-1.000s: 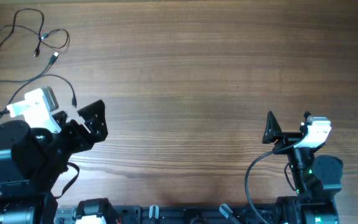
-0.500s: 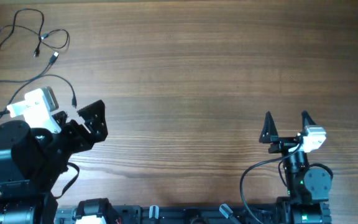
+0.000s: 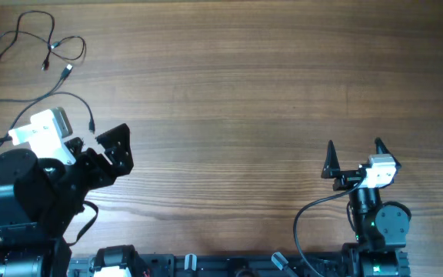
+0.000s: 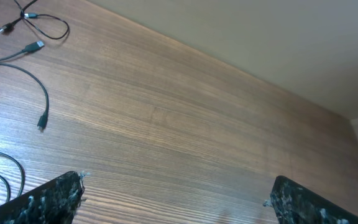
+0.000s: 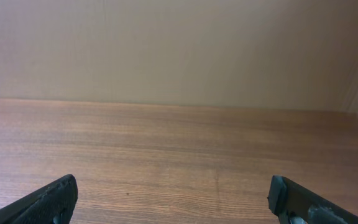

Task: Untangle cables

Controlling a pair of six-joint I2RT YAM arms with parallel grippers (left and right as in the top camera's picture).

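Note:
The cables are thin black wires lying loose at the table's far left. One looped cable [image 3: 41,40] with small plug ends lies in the far-left corner. A second cable [image 3: 68,95] arcs from the left edge to a plug near my left arm. In the left wrist view the loops [image 4: 47,26] and the arcing cable [image 4: 37,79] show at upper left. My left gripper [image 3: 124,150] [image 4: 176,200] is open and empty, to the right of the cables. My right gripper [image 3: 354,152] [image 5: 174,200] is open and empty at the near right, far from the cables.
Another thin wire curve [image 4: 10,167] lies by the left finger at the lower left of the left wrist view. The arm bases and their thicker black cables [image 3: 306,223] stand along the near edge. A beige wall [image 5: 179,50] stands behind the table.
My right gripper has turned to face straight ahead and shifted slightly left, both fingers now showing spread. The left arm and the cables have not moved.

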